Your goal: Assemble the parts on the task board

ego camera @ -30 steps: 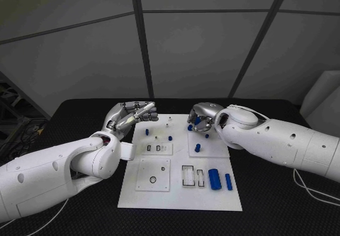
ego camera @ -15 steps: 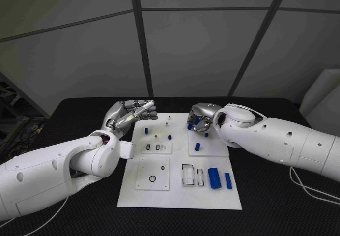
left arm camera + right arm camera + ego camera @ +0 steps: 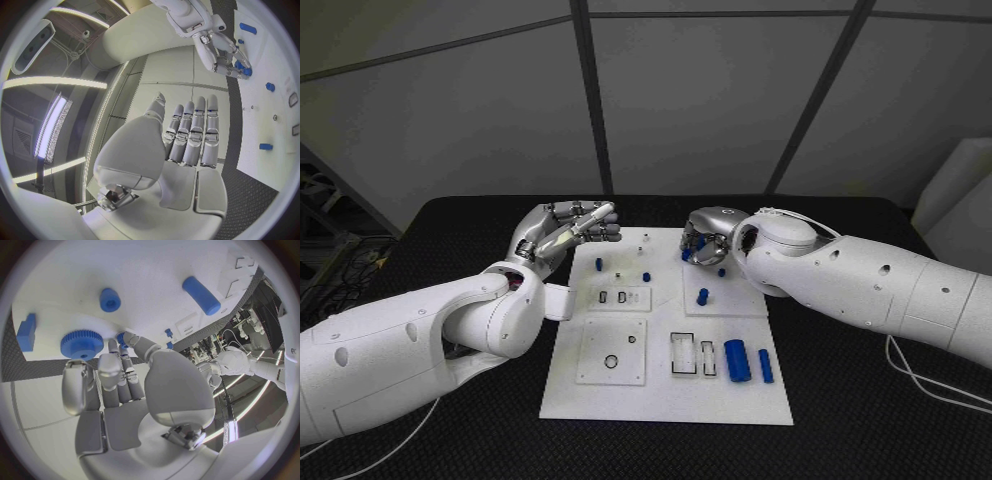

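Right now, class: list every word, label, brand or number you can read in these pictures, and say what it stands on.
None can be read. The task board, the blue parts, the left robot hand and the right robot hand carry no legible print.

Dim, even light in the head view; wrist views show bright ceiling strips and fisheye bending.

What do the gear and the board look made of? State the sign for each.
Gear: probably plastic, matte; one even blue all over, with crisp moulded-looking teeth round its rim. Board: a smooth white plate, likely plastic or painted metal; flat, even white with a faint sheen. The look does not settle which.
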### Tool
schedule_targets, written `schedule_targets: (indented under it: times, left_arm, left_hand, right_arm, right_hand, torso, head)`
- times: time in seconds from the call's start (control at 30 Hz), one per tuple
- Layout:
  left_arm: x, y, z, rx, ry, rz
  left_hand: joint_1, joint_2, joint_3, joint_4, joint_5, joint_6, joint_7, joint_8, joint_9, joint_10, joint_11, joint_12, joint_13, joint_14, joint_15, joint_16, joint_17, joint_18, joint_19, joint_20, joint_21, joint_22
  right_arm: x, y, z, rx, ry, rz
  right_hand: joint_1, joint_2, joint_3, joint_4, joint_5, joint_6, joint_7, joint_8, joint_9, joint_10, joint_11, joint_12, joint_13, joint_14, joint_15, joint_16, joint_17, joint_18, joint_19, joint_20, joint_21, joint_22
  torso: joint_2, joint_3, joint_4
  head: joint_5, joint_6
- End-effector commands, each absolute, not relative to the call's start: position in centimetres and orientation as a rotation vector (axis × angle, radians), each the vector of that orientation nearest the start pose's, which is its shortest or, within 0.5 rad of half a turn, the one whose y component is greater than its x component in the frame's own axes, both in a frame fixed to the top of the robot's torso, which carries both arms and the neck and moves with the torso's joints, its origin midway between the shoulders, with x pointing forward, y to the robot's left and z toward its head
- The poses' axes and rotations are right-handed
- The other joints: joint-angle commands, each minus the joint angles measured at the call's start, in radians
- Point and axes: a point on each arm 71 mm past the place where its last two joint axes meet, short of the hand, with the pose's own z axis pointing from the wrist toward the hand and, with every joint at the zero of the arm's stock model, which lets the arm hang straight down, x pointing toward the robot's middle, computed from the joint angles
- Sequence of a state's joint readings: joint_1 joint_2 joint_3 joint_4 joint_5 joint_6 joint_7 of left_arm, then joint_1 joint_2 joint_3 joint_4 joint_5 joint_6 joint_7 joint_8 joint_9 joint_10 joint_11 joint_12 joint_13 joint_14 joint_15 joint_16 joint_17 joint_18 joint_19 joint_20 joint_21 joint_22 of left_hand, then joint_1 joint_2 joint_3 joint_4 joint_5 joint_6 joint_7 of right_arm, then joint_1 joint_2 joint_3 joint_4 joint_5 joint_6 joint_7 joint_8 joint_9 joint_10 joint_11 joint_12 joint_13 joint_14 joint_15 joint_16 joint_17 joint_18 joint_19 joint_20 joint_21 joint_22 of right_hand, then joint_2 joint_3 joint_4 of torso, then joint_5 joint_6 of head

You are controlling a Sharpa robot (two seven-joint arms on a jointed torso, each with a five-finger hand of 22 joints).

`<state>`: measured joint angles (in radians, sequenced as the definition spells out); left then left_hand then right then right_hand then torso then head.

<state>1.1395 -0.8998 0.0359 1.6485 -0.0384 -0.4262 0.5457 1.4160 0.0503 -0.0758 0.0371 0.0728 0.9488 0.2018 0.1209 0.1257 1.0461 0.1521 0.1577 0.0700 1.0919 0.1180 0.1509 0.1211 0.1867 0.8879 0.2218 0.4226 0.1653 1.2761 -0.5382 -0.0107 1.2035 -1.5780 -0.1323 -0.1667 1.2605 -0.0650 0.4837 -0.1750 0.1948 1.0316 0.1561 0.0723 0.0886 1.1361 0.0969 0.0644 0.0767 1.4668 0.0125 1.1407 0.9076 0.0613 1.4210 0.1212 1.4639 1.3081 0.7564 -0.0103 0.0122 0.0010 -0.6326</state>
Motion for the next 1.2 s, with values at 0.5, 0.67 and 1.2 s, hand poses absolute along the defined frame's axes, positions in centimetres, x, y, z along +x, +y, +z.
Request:
schedule_targets:
  times: [0.5, 0.67, 1.2]
  left_arm:
    - [46.7, 20.9, -15.5, -1.019, 1.224, -1.609]
    - [46.8, 21.1, -15.5, -1.021, 1.222, -1.604]
    - [46.9, 21.1, -15.5, -1.031, 1.219, -1.606]
  left_hand:
    - [-0.014, -0.001, -0.008, 0.001, -0.004, 0.004, 0.006, -0.007, -0.001, 0.001, 0.006, -0.006, -0.002, -0.008, 0.002, -0.007, 0.001, -0.007, 0.002, 0.002, 0.005, -0.001]
    - [-0.014, -0.001, -0.008, 0.001, -0.004, 0.004, 0.006, -0.007, -0.001, 0.001, 0.006, -0.006, -0.002, -0.008, 0.002, -0.007, 0.001, -0.007, 0.002, 0.002, 0.005, -0.001]
    - [-0.015, 0.003, -0.009, 0.001, -0.006, 0.004, 0.006, -0.008, -0.001, 0.001, 0.006, -0.008, -0.001, -0.008, 0.003, -0.009, 0.001, -0.007, 0.002, 0.003, 0.005, -0.002]
  right_arm:
    - [55.1, -13.1, -15.2, -0.271, 1.58, 0.515]
    - [55.0, -12.9, -14.7, -0.244, 1.522, 0.534]
    - [56.7, -10.6, -13.7, -0.212, 1.447, 0.546]
  right_hand:
    - [0.013, 0.027, 0.014, 0.016, -0.001, 0.069, -0.021, 0.018, 0.021, 0.084, -0.025, 0.007, 0.017, 0.004, -0.025, 0.033, 0.018, -0.022, 0.04, -0.02, 0.033, 0.072]
    - [0.012, 0.027, 0.012, 0.018, -0.001, 0.073, -0.022, 0.019, 0.023, 0.087, -0.026, 0.006, 0.018, 0.004, -0.026, 0.035, 0.02, -0.024, 0.045, -0.022, 0.036, 0.08]
    - [-0.007, 0.022, -0.005, 0.042, -0.052, 0.073, -0.025, 0.009, 0.029, 0.084, -0.027, -0.003, 0.019, 0.002, -0.027, 0.038, 0.015, -0.023, 0.042, -0.024, 0.035, 0.076]
  torso:
    - [0.001, -0.0002, 0.0004]
    - [0.002, -0.0013, 0.0008]
    - [0.006, -0.0004, 0.0047]
  head:
    - [0.01, 0.002]
    - [0.009, 0.006]
    - [0.008, 0.026]
